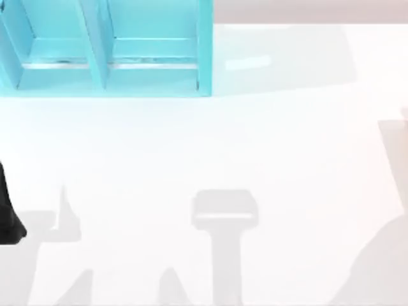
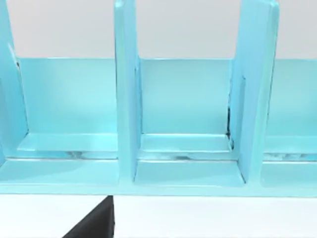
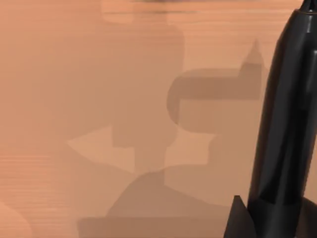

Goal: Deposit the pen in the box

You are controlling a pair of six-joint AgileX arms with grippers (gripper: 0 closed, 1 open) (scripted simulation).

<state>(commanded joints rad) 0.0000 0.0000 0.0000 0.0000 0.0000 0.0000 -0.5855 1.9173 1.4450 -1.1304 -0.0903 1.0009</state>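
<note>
A turquoise box (image 1: 204, 51) stands at the far left of the white tabletop (image 1: 268, 146) in the top view, its open compartments set side by side and parted by upright dividers. The nearest compartments lie bare down to their floors. A black part of the left arm (image 1: 7, 220) reaches in at the tabletop's left edge, well apart from the box and nearer the front. From the left wrist camera the box (image 2: 126, 99) faces the lens square on, three compartments across, and a dark wedge of the left hand (image 2: 94, 225) sits low in front of it, above the tabletop just short of the box's front lip; whether this hand is released or clenched I cannot tell. The right wrist camera looks down on bare tabletop (image 3: 74, 74) crossed by soft shadows, with a slim black pen held in the right hand (image 3: 285, 139) at one side. The pen is in the right hand
</note>
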